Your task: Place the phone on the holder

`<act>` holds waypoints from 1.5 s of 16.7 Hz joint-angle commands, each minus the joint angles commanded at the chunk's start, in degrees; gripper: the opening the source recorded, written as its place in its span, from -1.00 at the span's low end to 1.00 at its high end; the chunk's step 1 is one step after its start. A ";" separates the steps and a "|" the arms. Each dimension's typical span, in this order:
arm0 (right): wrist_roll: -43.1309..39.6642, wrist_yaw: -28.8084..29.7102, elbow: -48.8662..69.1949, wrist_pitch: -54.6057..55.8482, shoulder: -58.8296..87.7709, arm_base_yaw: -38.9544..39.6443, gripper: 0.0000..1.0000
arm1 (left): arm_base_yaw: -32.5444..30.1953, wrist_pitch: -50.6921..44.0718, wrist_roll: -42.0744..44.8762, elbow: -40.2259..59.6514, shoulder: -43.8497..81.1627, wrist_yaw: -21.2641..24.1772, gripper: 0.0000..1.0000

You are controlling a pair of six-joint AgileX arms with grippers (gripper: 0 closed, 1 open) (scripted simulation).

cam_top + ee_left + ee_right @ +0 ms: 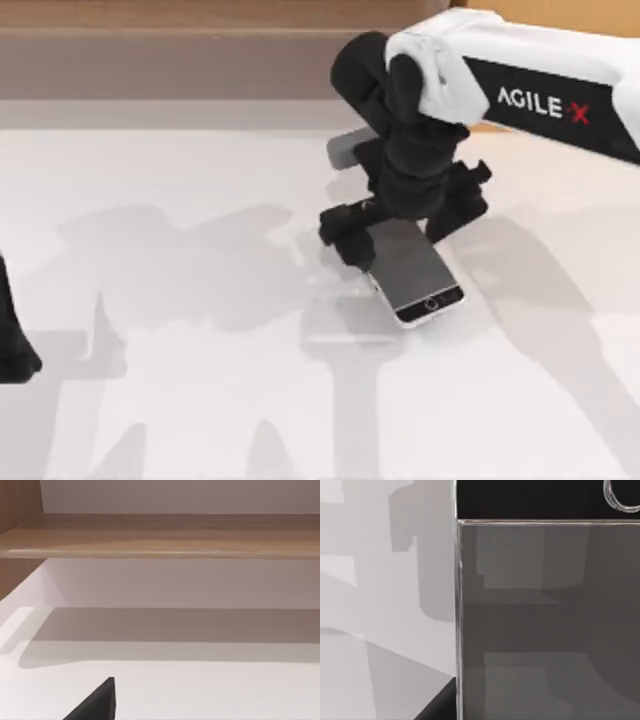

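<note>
"AGILE X" lettered on the right arm (540, 70). Right gripper (385, 225) down over the smartphone (412, 270) mid-table; fingers closed around the phone. Left arm (12, 340) parked at left edge.

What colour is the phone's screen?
Grey, with black bezels at the ends; the phone shows best in the top view.

White tabletop (180, 400), wooden ledge (165, 535) behind, perhaps a shelf
</note>
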 joint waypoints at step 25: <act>-7.58 -7.23 -43.35 35.78 -66.90 -45.78 -1.00 | 0.00 0.00 0.00 0.00 0.00 0.00 1.00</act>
